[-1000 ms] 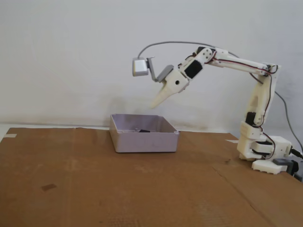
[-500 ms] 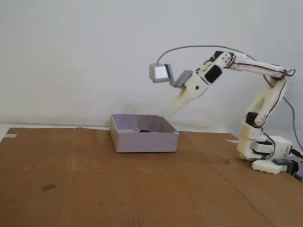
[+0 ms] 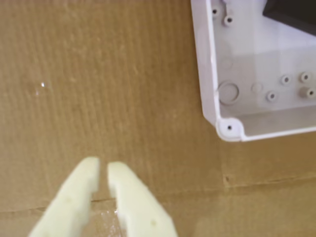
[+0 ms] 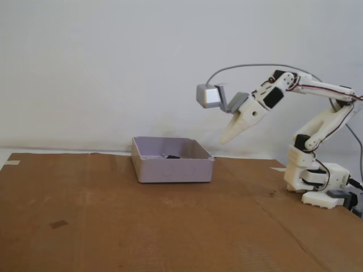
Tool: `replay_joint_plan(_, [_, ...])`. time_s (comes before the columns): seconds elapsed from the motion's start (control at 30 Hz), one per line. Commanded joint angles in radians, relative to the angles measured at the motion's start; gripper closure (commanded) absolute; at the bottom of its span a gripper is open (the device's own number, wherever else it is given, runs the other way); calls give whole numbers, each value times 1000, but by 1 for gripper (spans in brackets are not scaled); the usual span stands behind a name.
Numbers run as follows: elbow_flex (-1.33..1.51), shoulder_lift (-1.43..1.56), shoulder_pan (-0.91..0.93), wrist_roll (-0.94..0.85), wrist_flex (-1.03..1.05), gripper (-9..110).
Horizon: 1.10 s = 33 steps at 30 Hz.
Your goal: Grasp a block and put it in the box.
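The box is a shallow pale lavender-grey tray on the cardboard; its corner fills the upper right of the wrist view. The black block lies inside it, showing as a dark shape at the top right corner of the wrist view. My gripper hangs in the air to the right of the box and above its rim, pointing down-left. In the wrist view the cream fingers stand almost together with only a thin slit and nothing between them.
Brown cardboard covers the table. The arm's white base stands at the right edge. A grey camera housing rides above the gripper. A small dark mark lies on the cardboard at left.
The arm has drawn back to the right, carrying the gripper from over the box to beyond its right wall. The block stays in the box.
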Motion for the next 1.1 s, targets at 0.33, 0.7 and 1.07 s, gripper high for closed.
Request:
replay_joint_plan(0.33, [161,295,-5,6,-20,101])
replay_joint_plan(0.7, [396,566,-5,6,-20,101])
replay_joint_plan(1.07, [586,779,-5,6,-20,101])
